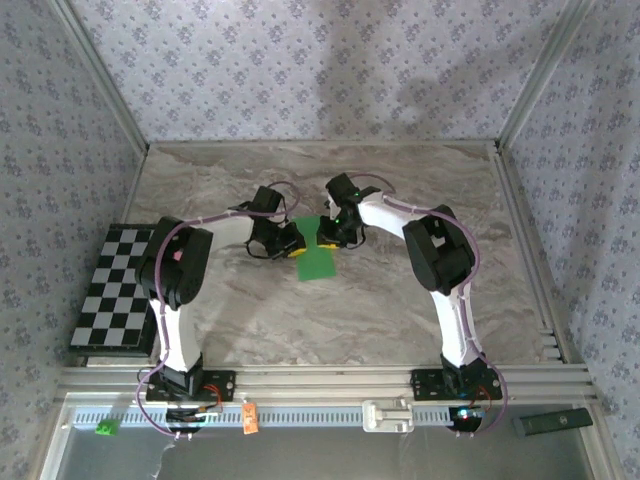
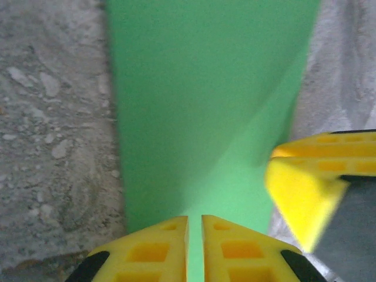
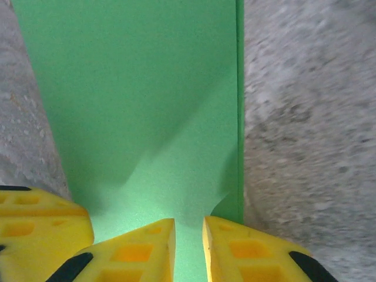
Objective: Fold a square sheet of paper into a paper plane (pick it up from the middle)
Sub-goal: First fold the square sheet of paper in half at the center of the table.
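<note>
The square sheet of paper is bright green and lies flat on the marble table as a folded rectangle, in the middle between the two arms. In the left wrist view the sheet of paper runs away from my left gripper. That gripper's yellow jaws are almost together, with only a thin slit over the green. My right gripper stands on the paper near its right edge, jaws a little apart. From above, the left gripper and the right gripper are on either side of the sheet's middle.
A black-and-white checkered board lies at the table's left edge. A tiny green cube, an orange tag and a black bar sit on the near rail. Patterned walls enclose the table.
</note>
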Available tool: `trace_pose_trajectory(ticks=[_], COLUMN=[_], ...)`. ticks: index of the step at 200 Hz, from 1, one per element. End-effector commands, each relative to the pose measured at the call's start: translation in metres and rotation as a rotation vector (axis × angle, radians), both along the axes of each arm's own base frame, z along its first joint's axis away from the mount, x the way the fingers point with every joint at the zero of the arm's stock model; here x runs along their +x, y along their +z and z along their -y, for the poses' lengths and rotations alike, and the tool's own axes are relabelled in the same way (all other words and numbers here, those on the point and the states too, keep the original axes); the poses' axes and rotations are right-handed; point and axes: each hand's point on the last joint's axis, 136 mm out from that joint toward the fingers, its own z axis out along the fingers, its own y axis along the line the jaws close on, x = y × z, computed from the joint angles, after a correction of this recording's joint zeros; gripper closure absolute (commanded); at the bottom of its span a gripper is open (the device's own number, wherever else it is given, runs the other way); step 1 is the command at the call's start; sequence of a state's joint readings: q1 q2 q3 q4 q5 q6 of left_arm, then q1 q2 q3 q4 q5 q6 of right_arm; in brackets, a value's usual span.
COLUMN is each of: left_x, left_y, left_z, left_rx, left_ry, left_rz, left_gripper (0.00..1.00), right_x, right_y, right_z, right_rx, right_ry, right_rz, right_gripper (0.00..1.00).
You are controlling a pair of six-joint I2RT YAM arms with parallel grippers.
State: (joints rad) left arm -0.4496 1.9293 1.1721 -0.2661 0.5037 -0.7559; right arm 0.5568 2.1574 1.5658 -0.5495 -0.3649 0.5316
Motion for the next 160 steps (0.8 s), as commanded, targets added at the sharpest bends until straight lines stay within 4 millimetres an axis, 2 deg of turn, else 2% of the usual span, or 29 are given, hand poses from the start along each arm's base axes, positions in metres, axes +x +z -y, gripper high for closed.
trace_pose_trajectory(ticks=[1, 17, 38, 60, 83, 160], left_x=[0.019, 0.026, 0.036, 0.038, 0.037, 0.026], left_y=[0.030, 0.026, 0.021, 0.019, 0.008, -0.025], left_z=[0.003, 0.000, -0.006, -0.001, -0.007, -0.020], left_rx=[-0.017, 0.000, 0.020, 0.003, 0.034, 0.102], left_ry=[0.012, 0.036, 0.078, 0.080, 0.094, 0.134], left_rz=[0.094, 0.095, 0.080, 0.072, 0.050, -0.023], left_gripper=[0.85, 0.84, 0.83, 0.83, 0.83, 0.87], right_x=[-0.008, 0.002, 0.001, -0.008, -0.018, -0.055], right_y=[0.010, 0.029, 0.039, 0.034, 0.025, 0.013], right_z=[0.005, 0.010, 0.013, 0.021, 0.026, 0.026], right_rx=[0.006, 0.029, 0.061, 0.056, 0.060, 0.096], right_ry=[-0.008, -0.029, -0.051, -0.073, -0.091, -0.063], right_rz=[-0.006, 0.048, 0.076, 0.056, 0.022, -0.069], right_gripper=[0.78, 0.74, 0.68, 0.64, 0.62, 0.61])
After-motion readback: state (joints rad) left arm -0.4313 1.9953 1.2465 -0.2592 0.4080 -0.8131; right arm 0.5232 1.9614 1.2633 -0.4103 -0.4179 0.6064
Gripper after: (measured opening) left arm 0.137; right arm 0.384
